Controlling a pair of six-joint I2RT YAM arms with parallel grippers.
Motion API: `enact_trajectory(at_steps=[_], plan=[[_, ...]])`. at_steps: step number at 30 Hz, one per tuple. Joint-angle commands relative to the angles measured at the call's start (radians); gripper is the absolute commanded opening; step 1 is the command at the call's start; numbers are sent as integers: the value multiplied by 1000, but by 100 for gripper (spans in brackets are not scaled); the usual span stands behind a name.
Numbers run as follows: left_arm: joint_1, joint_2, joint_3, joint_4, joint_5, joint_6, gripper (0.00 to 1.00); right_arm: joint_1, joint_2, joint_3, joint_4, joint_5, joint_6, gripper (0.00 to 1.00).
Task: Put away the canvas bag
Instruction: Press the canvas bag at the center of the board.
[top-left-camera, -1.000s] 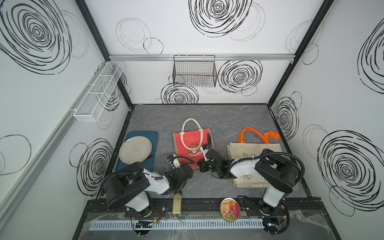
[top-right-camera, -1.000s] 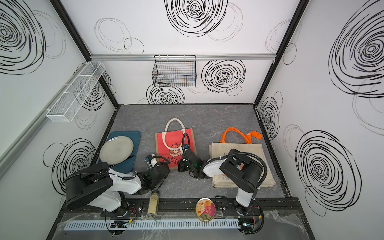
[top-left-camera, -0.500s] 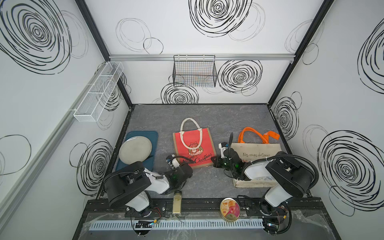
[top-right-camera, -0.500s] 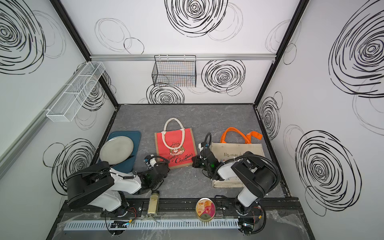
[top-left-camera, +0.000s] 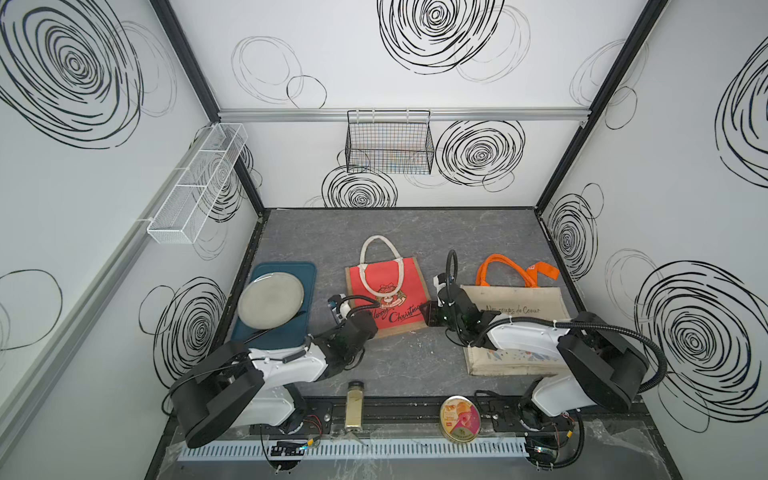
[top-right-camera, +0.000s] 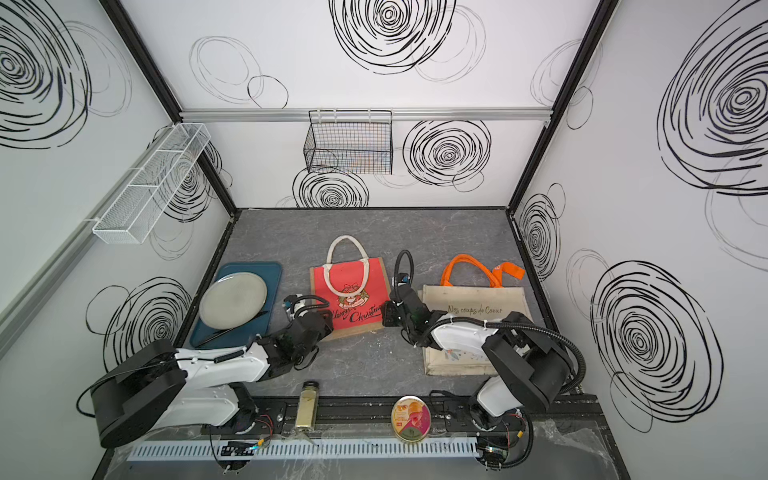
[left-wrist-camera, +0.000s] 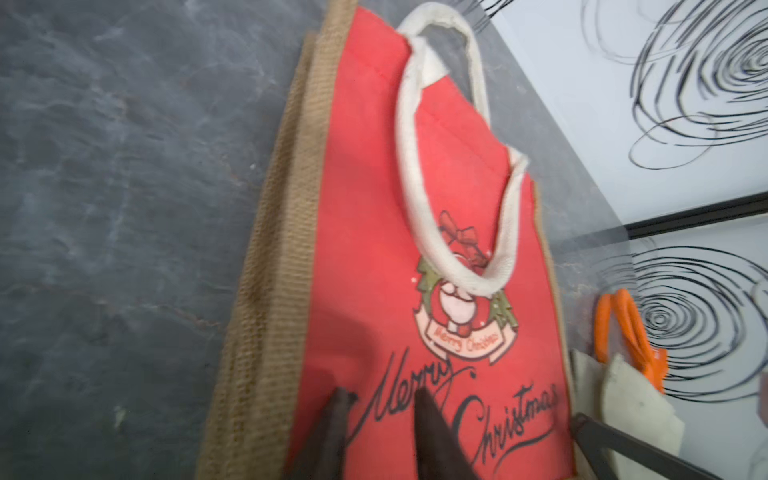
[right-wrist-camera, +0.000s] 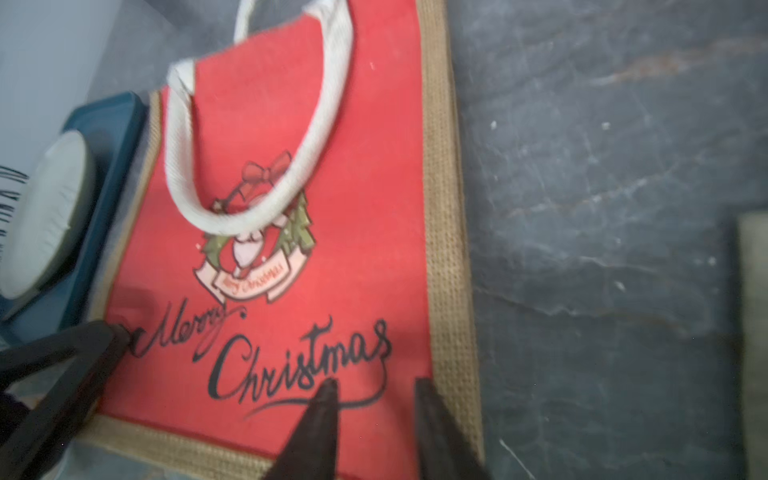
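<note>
A second ago both my claws were clamped; now both stand parted. My left claw (left-wrist-camera: 380, 392) hovers released over one near corner of the red Merry Christmas bag (top-left-camera: 386, 299), with bare red cloth showing between its fingers. My right claw (right-wrist-camera: 374, 382) is released too, over the other near corner just inside the jute edge. Neither holds anything. The bag lies flat on the grey table (top-left-camera: 374, 232), under and ahead of both claws, its white handle (left-wrist-camera: 415, 166) folded onto its face. I judge this a let-go: the bag is not yet put away and needs a fresh grip. The black wire basket (top-left-camera: 388, 141) far ahead looks a likely home.
</note>
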Motion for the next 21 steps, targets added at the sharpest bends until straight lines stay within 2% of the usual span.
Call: enact_trajectory(at_steps=[1, 4, 8, 10, 12, 13, 16, 18, 21], plan=[[26, -34, 48, -78, 2, 50, 46, -26, 24, 68, -84, 22, -50, 71], [58, -4, 42, -78, 17, 34, 47, -50, 92, 107, -130, 37, -40, 74], [29, 56, 83, -196, -90, 43, 51, -33, 151, 99, -115, 30, -30, 73], [8, 73, 104, -251, -148, 59, 56, 2, 169, 101, -111, 36, -42, 70], [13, 96, 91, -260, -151, 45, 56, 46, 182, 116, -140, 72, -58, 62], [21, 105, 75, -242, -133, 40, 55, 68, 187, 125, -160, 86, -59, 55], [21, 109, 42, -237, -136, 23, 42, 106, 199, 132, -220, 116, -6, 40], [7, 94, 30, -257, -146, 4, 33, 130, 203, 127, -259, 133, 31, 34], [-42, 62, 11, -266, -134, -46, 31, 165, 183, 108, -326, 179, 72, 32]])
